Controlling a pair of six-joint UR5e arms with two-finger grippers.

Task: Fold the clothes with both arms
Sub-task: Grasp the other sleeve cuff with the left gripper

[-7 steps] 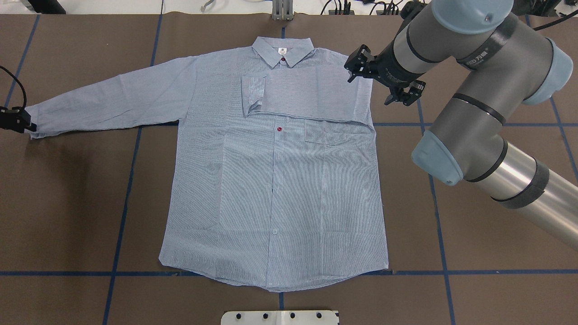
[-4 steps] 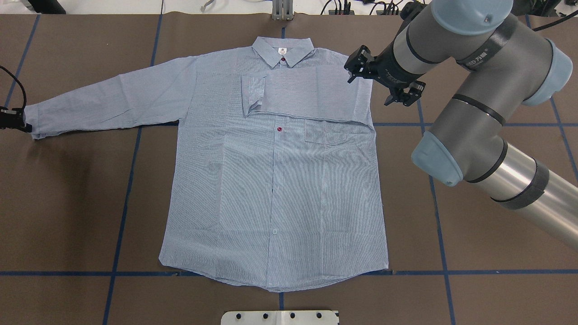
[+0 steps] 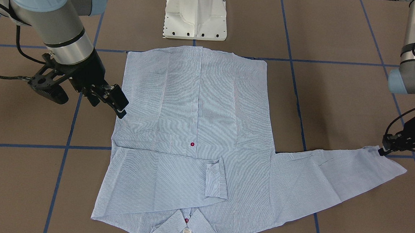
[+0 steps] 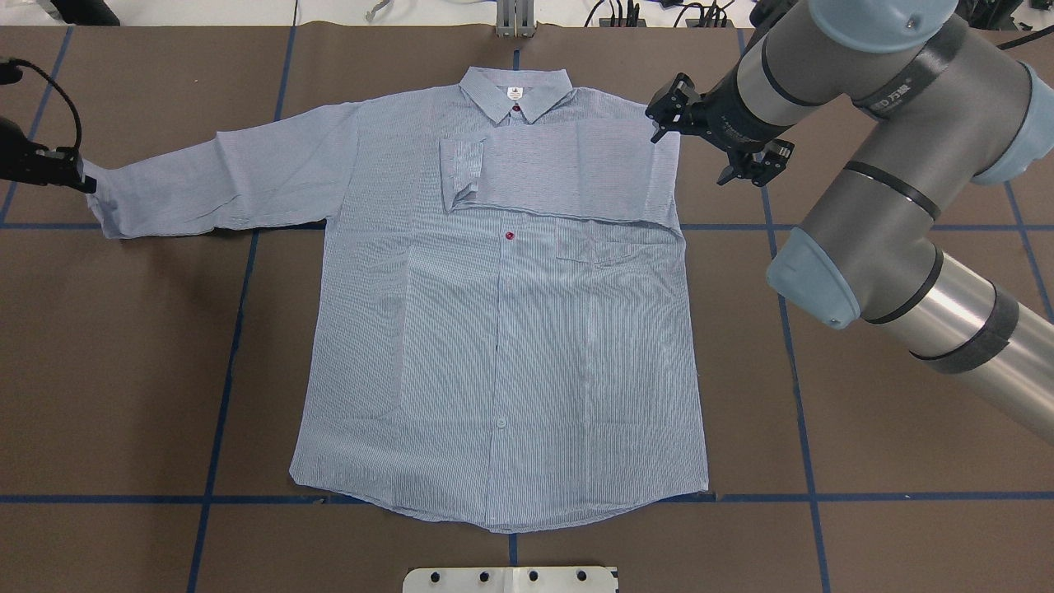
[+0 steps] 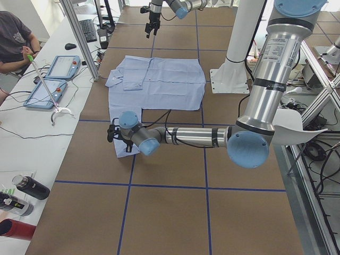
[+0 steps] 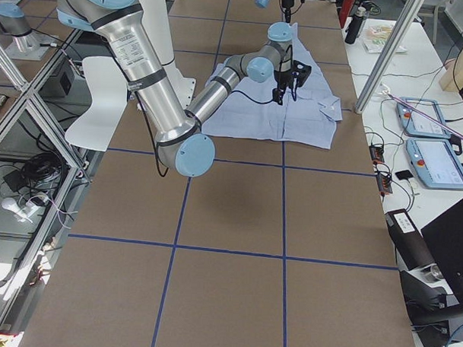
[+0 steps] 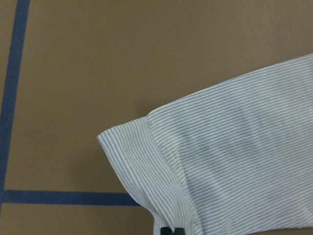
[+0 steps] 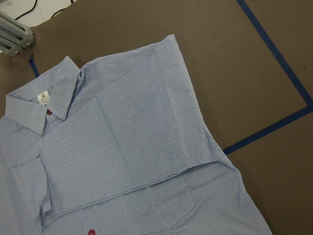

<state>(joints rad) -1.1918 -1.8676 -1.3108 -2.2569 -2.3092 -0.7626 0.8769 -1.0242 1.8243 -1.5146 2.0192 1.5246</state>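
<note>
The pinstriped shirt [image 4: 502, 346] lies flat and front up on the brown table, with its collar [image 4: 515, 91] at the far edge. One sleeve [image 4: 560, 173] is folded across the chest. The other sleeve [image 4: 222, 177] stretches out to the left. My left gripper [image 4: 82, 177] is shut on that sleeve's cuff [image 7: 146, 161] and holds it slightly raised, as the front view also shows [image 3: 384, 149]. My right gripper [image 4: 715, 136] hovers open and empty beside the shirt's folded shoulder, seen from the front as well [image 3: 82, 96]. The right wrist view looks down on the folded sleeve [image 8: 122, 147].
The white pedestal base [image 3: 195, 15] stands at the near hem of the shirt. Blue tape lines [image 4: 222, 371] grid the table. In the left side view a seated person [image 5: 13, 40] is at a side table with two tablets [image 5: 53, 79] and bottles [image 5: 26, 188].
My left gripper has carried the cuff toward the far edge and a little inward, so the stretched sleeve now angles upward. My right gripper has shifted slightly right and farther away, still open.
</note>
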